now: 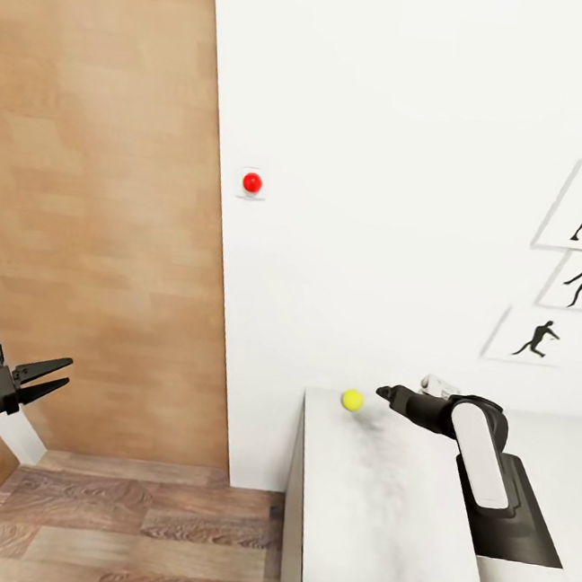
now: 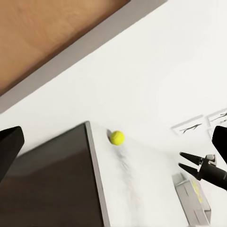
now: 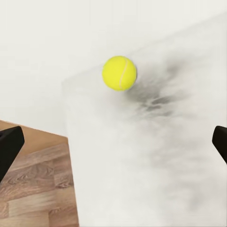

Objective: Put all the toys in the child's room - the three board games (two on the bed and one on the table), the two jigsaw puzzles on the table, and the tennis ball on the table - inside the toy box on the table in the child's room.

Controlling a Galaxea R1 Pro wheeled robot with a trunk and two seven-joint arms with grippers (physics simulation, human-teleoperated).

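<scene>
The small yellow-green tennis ball (image 1: 352, 399) lies on the long light grey desk (image 1: 372, 535), at its far corner beside the white wall (image 1: 387, 157) and close to the desk's end edge. A soft dark smudge of shadow runs across the desk top from the ball toward the near side. In the right wrist view the ball (image 3: 119, 73) sits ahead of the two dark fingertips at the picture's sides, well apart from either.

The right gripper (image 1: 386, 394), black on a black-and-white arm, reaches over the desk and points at the ball from a few ball-widths away, without touching it. In the left wrist view its jaws (image 2: 189, 161) stand spread, holding nothing.

The left gripper (image 1: 51, 377) hangs over the wood-plank floor (image 1: 136, 536), well apart from the desk, its black jaws parted in a narrow V and empty.

On the wall above the ball is a small red round knob (image 1: 252, 182); farther along hang black sports-silhouette posters (image 1: 539, 337). A brown wooden door (image 1: 94, 196) stands beside the wall.
</scene>
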